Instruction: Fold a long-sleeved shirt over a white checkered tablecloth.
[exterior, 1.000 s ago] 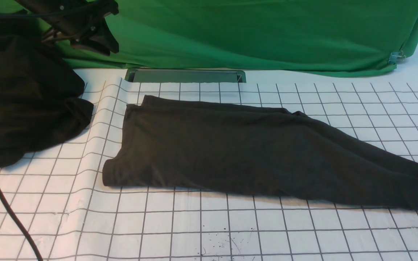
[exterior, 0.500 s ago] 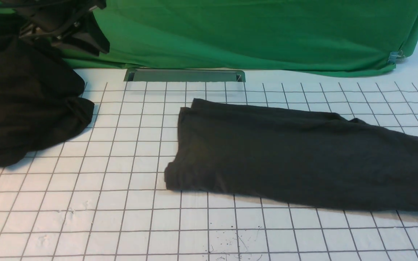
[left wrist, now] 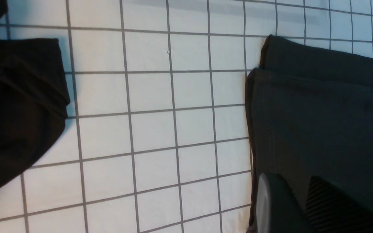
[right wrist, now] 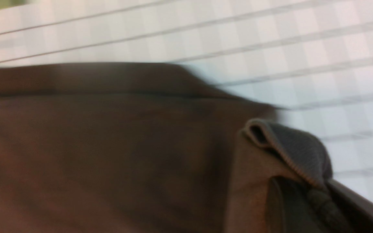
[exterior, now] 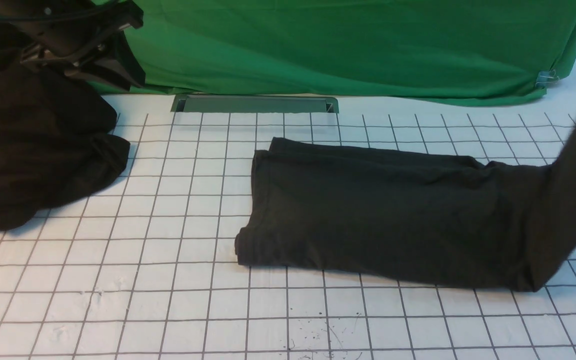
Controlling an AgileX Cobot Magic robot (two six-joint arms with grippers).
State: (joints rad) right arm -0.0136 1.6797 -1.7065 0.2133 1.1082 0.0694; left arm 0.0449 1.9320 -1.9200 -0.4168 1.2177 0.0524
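Front view, far left: a crumpled heap of black soft fabric (exterior: pixel 33 150) lies on the white checkered tablecloth (exterior: pixel 168 300), a white sheet ruled with thin dark grey lines that covers the counter. Above that heap hangs the left pincer (exterior: pixel 110 75), dark against the green draped cloth (exterior: pixel 343 45) at the back. From here I cannot tell whether its jaws are apart or together. In the left wrist view one grey finger (left wrist: pixel 270 207) and a black ribbed pad show above the edge of the shirt, gripping nothing.

Just in front of the green cloth a long grey metal slot (exterior: pixel 255 104) lies on the counter.

In the middle and to the right lies the long-sleeved shirt (exterior: pixel 378 210), dark charcoal knit, folded into a long band across the squares, well apart from the black heap. Its left end is flat with a stacked, layered edge. Its right end rises off the tablecloth and runs up out of the frame.

The right wrist view is blurred. There the right pincer (right wrist: pixel 299 200) is clamped on a bunched ribbed edge of the shirt.
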